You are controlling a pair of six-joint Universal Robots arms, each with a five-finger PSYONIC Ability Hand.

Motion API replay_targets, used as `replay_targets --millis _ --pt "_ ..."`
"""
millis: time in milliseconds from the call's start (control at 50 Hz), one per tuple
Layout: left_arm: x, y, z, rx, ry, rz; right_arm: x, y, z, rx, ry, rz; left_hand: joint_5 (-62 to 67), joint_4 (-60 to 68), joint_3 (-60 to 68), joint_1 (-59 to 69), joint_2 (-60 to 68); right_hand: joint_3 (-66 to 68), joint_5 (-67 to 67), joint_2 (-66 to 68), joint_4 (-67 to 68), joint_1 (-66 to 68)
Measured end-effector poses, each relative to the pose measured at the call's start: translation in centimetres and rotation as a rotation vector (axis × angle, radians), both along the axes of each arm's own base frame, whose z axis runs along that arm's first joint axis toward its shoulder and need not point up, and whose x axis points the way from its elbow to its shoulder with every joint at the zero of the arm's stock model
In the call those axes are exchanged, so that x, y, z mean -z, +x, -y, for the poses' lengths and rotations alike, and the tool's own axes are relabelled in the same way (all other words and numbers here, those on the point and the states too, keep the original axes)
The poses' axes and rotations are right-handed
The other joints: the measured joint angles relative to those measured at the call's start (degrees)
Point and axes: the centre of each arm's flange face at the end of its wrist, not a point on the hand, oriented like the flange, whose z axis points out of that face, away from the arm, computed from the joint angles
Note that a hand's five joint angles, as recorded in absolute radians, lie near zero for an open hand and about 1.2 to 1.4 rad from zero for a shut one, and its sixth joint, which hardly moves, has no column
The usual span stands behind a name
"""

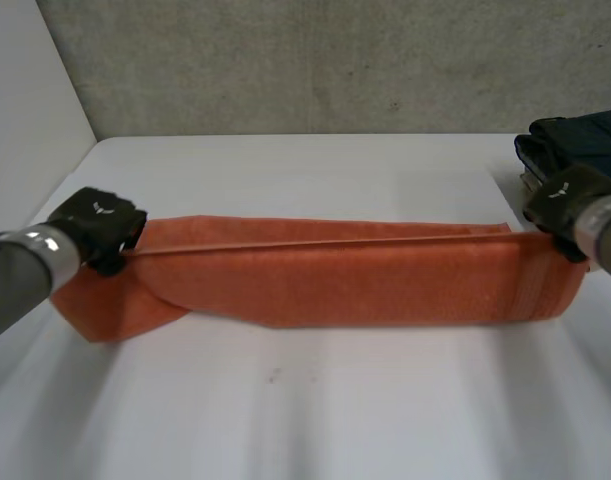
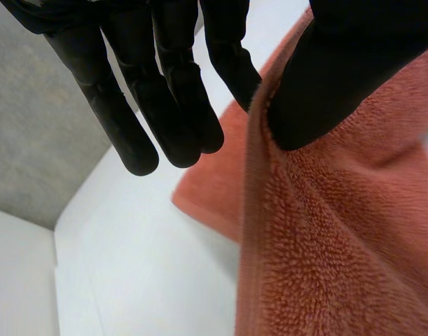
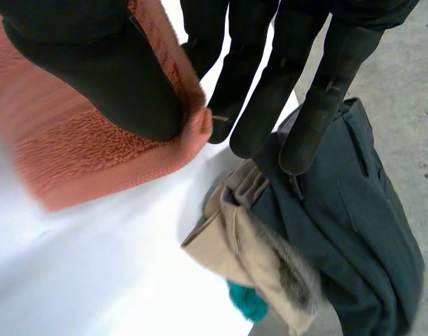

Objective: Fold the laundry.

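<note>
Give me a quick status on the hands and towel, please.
Left hand pinching orange towel at its left end; right hand pinching the right end. Towel stretched between them, folded lengthwise. Clothes pile beside right hand, clear of the towel.

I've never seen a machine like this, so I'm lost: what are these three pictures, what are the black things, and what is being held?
This is a two-armed robot; each arm ends in a black robot hand. The wide picture looks down on the white table from between the arms. The other two come from cameras on the wrists, looking along each palm. The left robot hand and the right robot hand each pinch one end of a long orange terry towel stretched between them. Near the right robot hand lies a pile of clothes: a dark grey garment and a beige garment.
</note>
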Motion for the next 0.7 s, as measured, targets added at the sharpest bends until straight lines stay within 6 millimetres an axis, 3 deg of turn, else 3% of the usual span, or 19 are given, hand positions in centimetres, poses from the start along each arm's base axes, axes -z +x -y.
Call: replay_targets --millis 40,100,180,220,240,300,320,380,420,500,700 --pt "0.1 -0.8 1.7 0.01 -0.049 -0.001 0.4 0.6 1.2 0.0 -0.036 0.015 0.0 0.0 0.0 0.0 0.0 0.0 0.2 0.0 0.0 0.0" --pt "-1.7 -1.8 4.5 0.021 -0.199 -0.025 -0.5 2.0 3.7 0.0 -0.176 0.067 0.0 0.1 0.0 0.0 0.0 0.0 0.3 0.0 0.0 0.0" --pt "-7.9 -3.1 8.4 0.03 -0.56 -0.098 -5.3 3.7 6.9 -0.003 -0.499 0.197 0.0 0.2 0.0 0.0 0.0 0.0 0.4 0.0 0.0 0.0" --pt "-9.9 -3.2 9.0 0.031 -0.664 -0.121 -7.4 4.0 7.5 -0.006 -0.613 0.245 0.0 0.2 0.0 0.0 0.0 0.0 0.4 0.0 0.0 0.0" --pt "-12.8 -3.3 9.4 0.031 -0.815 -0.156 -10.2 4.2 7.8 -0.012 -0.758 0.304 0.0 0.2 0.0 0.0 0.0 0.0 0.4 0.0 0.0 0.0" --pt "-15.9 -3.2 9.4 0.032 -0.961 -0.193 -13.2 4.3 7.7 -0.022 -0.909 0.363 0.0 0.2 0.0 0.0 0.0 0.0 0.4 0.0 0.0 0.0" --pt "-17.6 -3.0 9.0 0.033 -1.038 -0.215 -15.0 4.3 7.4 -0.03 -0.997 0.397 0.1 0.2 0.0 0.0 0.0 0.0 0.5 0.0 0.0 0.0" --pt "-18.9 -2.6 8.2 0.035 -1.092 -0.24 -16.4 4.3 6.9 -0.043 -1.068 0.425 0.7 0.2 0.0 0.0 0.0 0.0 0.7 0.0 0.0 0.0" --pt "-18.5 -2.5 7.9 0.035 -1.077 -0.243 -16.4 4.4 6.6 -0.052 -1.07 0.428 0.7 0.2 0.0 0.0 0.0 0.0 0.7 0.0 0.0 0.0" --pt "-15.2 -2.2 7.1 0.03 -0.948 -0.231 -13.7 4.8 6.2 -0.079 -0.972 0.405 0.7 0.2 0.0 0.0 0.1 0.0 0.7 0.0 0.0 0.0" --pt "-3.7 -1.1 4.4 0.038 -0.574 -0.164 -2.6 4.5 4.2 -0.096 -0.54 0.331 0.7 0.2 0.1 0.0 0.1 0.0 0.7 0.0 0.0 0.0"
